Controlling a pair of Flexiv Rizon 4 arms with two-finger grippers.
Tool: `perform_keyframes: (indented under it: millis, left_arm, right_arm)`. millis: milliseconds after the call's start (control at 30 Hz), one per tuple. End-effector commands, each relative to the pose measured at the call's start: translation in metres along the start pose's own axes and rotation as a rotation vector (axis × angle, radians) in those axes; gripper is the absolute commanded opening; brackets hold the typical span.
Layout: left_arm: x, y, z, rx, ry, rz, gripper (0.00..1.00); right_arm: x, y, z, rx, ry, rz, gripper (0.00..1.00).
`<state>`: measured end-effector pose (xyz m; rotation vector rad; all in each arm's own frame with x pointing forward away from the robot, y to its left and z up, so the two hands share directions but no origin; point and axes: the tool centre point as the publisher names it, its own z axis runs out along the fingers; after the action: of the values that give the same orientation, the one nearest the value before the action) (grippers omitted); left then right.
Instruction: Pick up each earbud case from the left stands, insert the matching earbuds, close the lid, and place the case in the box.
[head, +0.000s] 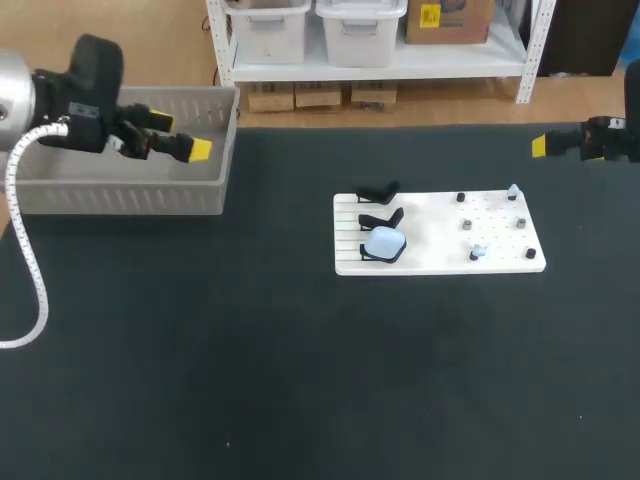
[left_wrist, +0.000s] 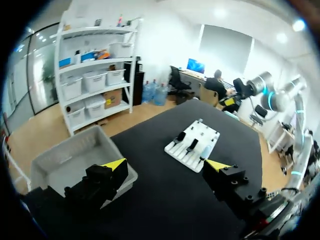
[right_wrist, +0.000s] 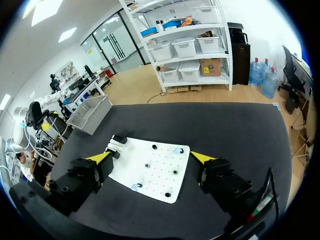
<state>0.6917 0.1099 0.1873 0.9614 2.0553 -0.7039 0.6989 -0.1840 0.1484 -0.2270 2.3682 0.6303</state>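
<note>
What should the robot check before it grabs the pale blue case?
1. Left gripper open and empty: ok.
2. Right gripper open and empty: ok.
3. Pale blue earbud case sits on the white board: ok.
4. Case lid open for the earbuds: cannot tell.
5. Earbuds on the board, apart from the case: ok.
6. Grey box on the table: ok.

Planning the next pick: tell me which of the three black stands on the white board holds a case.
The stand nearest the robot carries a pale blue case; the middle stand and far stand are bare.
</note>
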Motion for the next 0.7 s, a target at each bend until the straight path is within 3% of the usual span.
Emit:
perform_keyframes:
  millis: [33,300,700]
  left_arm:
    - [-0.002,-0.007,0.016,0.341,0.009,0.247,1.0]
    - [0.008,-0.035,0.041,0.484,0.049,0.396,1.0]
    - [0.009,-0.04,0.043,0.476,0.057,0.411,1.0]
  right_arm:
    - [0.0,0.0,0.0,0.002,0.001,0.0,1.0]
    - [0.0,0.0,0.0,0.002,0.001,0.0,1.0]
    - [0.0,0.0,0.0,0.002,0.001,0.0,1.0]
